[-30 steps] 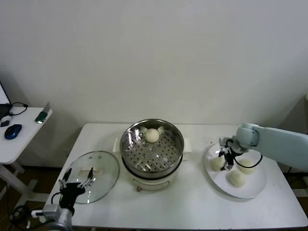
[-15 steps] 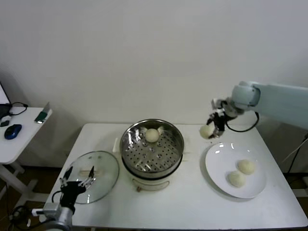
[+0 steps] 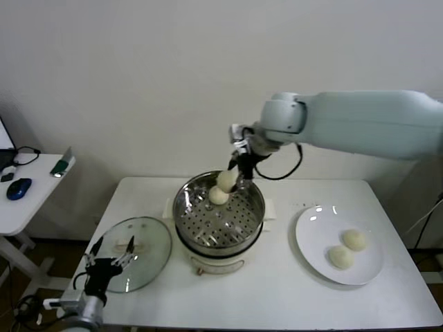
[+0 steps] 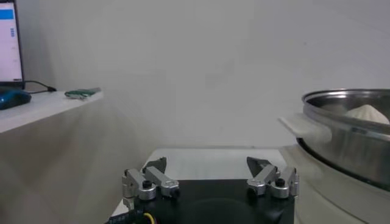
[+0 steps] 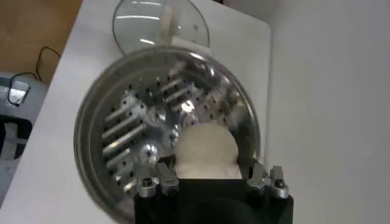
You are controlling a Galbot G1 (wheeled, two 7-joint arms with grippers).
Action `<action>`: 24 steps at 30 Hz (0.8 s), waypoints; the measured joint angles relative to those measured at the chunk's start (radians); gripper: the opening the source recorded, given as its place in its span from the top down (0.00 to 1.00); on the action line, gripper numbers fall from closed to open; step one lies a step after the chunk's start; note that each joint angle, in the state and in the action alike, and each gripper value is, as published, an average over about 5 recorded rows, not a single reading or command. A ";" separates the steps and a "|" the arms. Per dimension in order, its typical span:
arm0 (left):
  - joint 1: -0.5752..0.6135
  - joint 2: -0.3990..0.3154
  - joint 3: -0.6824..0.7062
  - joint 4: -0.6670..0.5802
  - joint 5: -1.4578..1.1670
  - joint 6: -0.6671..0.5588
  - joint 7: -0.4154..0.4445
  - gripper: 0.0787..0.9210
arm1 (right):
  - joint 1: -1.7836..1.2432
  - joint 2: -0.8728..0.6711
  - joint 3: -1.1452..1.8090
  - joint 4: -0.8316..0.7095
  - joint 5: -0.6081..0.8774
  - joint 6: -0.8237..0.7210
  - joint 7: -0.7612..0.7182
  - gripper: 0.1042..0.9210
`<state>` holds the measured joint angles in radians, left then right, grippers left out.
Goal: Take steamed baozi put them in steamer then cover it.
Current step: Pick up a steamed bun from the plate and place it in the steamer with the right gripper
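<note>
Right pincer grips bun above steamer rear; second bun on tray. Left pincer wide, idle by lid.

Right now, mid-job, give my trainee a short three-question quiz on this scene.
1. True or false: the glass lid covers the steamer.
2. How many baozi lie on the white plate?
3. What does the right tool hold? A) the lid B) a baozi C) nothing

Key:
1. False. The lid lies flat on the table beside the steamer, by the open left tool.
2. Two, with one baozi in the tray.
3. B. The held baozi is over the steamer's back part.
</note>
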<state>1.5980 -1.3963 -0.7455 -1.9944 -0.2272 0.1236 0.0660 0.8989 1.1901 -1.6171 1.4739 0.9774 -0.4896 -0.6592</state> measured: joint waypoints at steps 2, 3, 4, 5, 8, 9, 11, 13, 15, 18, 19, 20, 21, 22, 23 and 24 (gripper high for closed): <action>0.001 -0.001 0.000 0.000 0.000 -0.001 0.000 0.12 | -0.025 0.031 0.005 -0.014 0.000 -0.011 0.014 0.29; 0.002 -0.001 0.000 0.000 0.000 -0.001 0.000 0.12 | -0.037 0.045 0.008 -0.021 0.000 -0.015 0.020 0.29; 0.002 -0.001 -0.001 0.000 -0.001 -0.002 0.000 0.12 | -0.049 0.058 0.009 -0.029 -0.001 -0.019 0.026 0.29; 0.002 -0.001 -0.001 0.001 -0.001 -0.002 0.000 0.12 | -0.062 0.072 0.010 -0.037 -0.004 -0.023 0.031 0.29; 0.002 -0.001 -0.001 0.005 -0.001 -0.004 0.000 0.12 | -0.099 0.107 0.013 -0.062 -0.014 -0.033 0.046 0.29; 0.002 -0.001 -0.001 0.007 -0.001 -0.004 -0.001 0.12 | -0.111 0.117 0.014 -0.070 -0.019 -0.036 0.051 0.29; 0.001 -0.001 0.000 0.009 -0.001 -0.005 -0.001 0.12 | -0.134 0.136 0.018 -0.088 -0.029 -0.042 0.062 0.29; 0.001 -0.001 0.001 0.010 0.000 -0.006 -0.001 0.12 | -0.156 0.153 0.024 -0.106 -0.039 -0.047 0.073 0.29; 0.000 -0.001 0.002 0.011 0.000 -0.006 -0.001 0.12 | -0.178 0.169 0.030 -0.125 -0.047 -0.052 0.084 0.29; -0.002 -0.001 0.003 0.012 0.000 -0.006 -0.001 0.12 | -0.206 0.189 0.036 -0.150 -0.055 -0.058 0.094 0.29; -0.002 -0.001 0.003 0.013 0.000 -0.006 -0.001 0.12 | -0.214 0.195 0.037 -0.156 -0.058 -0.060 0.096 0.29; -0.003 -0.001 0.004 0.014 0.000 -0.006 -0.001 0.12 | -0.221 0.200 0.037 -0.162 -0.060 -0.061 0.098 0.29; -0.004 0.000 0.004 0.015 0.000 -0.006 -0.001 0.12 | -0.227 0.204 0.037 -0.166 -0.062 -0.063 0.100 0.29; -0.004 0.000 0.004 0.015 0.000 -0.006 -0.001 0.12 | -0.233 0.207 0.037 -0.168 -0.064 -0.064 0.101 0.29; -0.005 0.000 0.005 0.015 0.000 -0.006 -0.001 0.12 | -0.238 0.209 0.037 -0.170 -0.066 -0.066 0.103 0.29; -0.005 0.000 0.006 0.016 0.000 -0.006 -0.001 0.12 | -0.243 0.211 0.037 -0.172 -0.068 -0.068 0.104 0.29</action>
<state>1.5929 -1.3965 -0.7398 -1.9788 -0.2275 0.1174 0.0652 0.6561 1.4013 -1.5801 1.3017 0.9093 -0.5572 -0.5548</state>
